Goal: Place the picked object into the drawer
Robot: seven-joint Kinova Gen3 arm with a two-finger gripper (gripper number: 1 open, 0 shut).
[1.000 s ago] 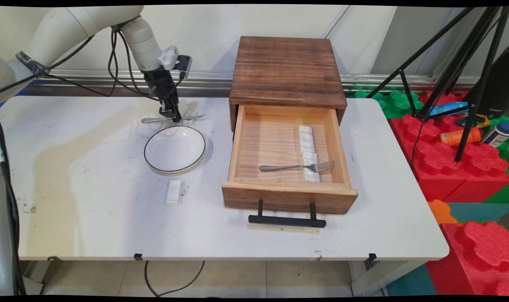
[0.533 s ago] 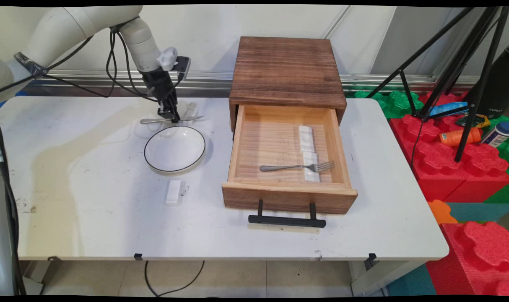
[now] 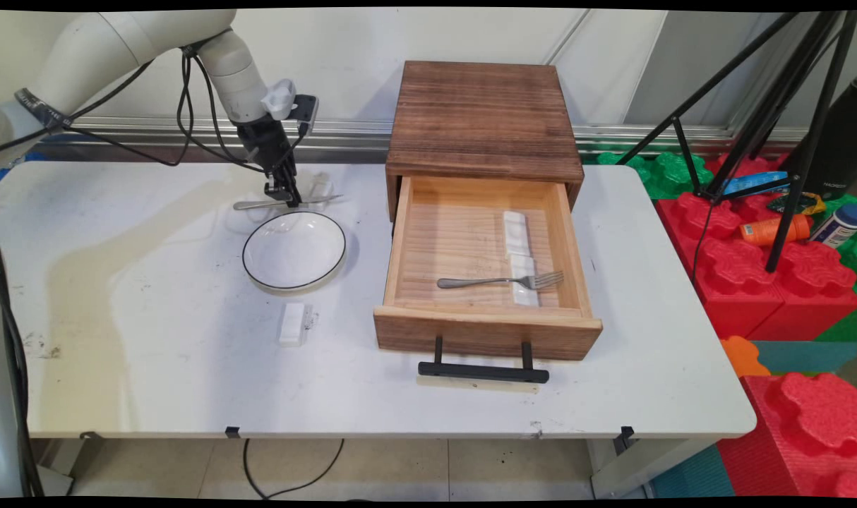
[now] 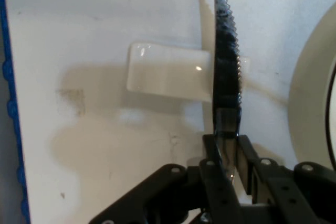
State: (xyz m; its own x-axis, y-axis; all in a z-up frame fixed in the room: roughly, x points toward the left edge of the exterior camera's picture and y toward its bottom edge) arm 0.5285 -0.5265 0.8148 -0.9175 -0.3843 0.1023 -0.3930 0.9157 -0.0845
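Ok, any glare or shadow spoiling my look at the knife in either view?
Main view: the knife reads clearly behind the bowl. Hand view: the serrated blade is dark against the light, casting a shadow over the white rest, which carries small glints.

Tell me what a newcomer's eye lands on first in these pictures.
The open wooden drawer at the table's middle, with a fork lying across a white rest inside. Next, the gripper at the far left, shut on a serrated knife just behind the black-rimmed white bowl.
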